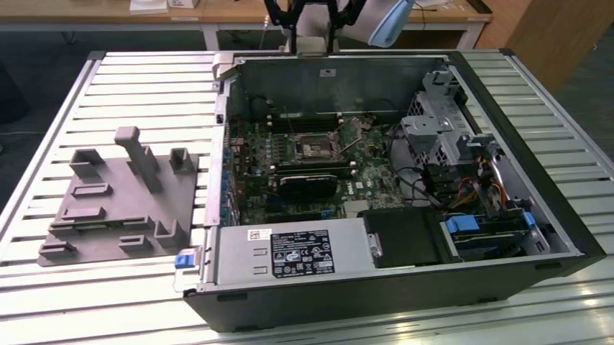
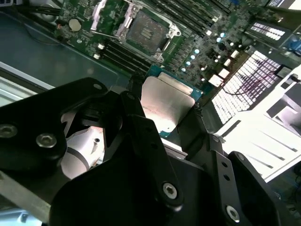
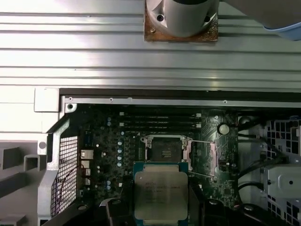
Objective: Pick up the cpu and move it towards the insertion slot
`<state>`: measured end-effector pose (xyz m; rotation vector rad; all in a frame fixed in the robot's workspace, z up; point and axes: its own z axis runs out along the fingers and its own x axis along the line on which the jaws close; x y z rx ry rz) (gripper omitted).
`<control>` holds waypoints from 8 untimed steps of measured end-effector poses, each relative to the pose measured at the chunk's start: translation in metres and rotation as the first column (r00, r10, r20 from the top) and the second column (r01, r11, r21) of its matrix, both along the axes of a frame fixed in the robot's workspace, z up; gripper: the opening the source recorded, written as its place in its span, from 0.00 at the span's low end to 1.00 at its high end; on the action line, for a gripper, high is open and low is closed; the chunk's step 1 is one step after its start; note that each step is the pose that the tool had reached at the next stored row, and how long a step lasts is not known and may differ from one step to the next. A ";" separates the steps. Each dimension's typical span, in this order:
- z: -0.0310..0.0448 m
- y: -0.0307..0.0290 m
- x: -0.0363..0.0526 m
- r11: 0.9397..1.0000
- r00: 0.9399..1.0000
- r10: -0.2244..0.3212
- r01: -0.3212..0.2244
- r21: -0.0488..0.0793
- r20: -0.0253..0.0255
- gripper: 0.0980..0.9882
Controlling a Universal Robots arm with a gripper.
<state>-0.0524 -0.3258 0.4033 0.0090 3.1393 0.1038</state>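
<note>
- An open desktop computer case [image 1: 384,287] lies on its side on a slatted metal table [image 1: 134,79], its motherboard [image 1: 287,154] exposed.
- In the second wrist view, the black gripper [image 2: 164,110] pinches the cpu [image 2: 167,103], a flat square chip with a silvery face, one finger [image 2: 136,101] pressed against each of two opposite edges.
- In the first wrist view, the cpu [image 3: 161,195] hangs face up above the motherboard [image 3: 103,155], just beside the insertion slot [image 3: 164,148] and not over it.
- The insertion slot [image 2: 146,33] is a square socket with a dark centre and a silver frame; it sits uncovered and holds no chip.
- In the exterior view, the slot [image 1: 315,149] lies near the middle of the board, with a long black card [image 1: 307,185] just beside it.
- A grey plastic fixture [image 1: 120,208] with raised blocks stands on the table at the exterior view's left, beside the case.
</note>
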 end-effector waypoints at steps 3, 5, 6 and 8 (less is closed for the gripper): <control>-0.0011 0.0033 0.0083 1.000 1.000 0.000 0.000 0.000 0.000 0.50; -0.0018 0.0054 0.0138 1.000 1.000 0.000 0.000 0.000 0.000 0.50; -0.0020 0.0066 0.0165 1.000 1.000 0.000 0.000 0.000 0.000 0.50; -0.0027 0.0096 0.0225 1.000 1.000 0.000 0.000 0.000 0.000 0.50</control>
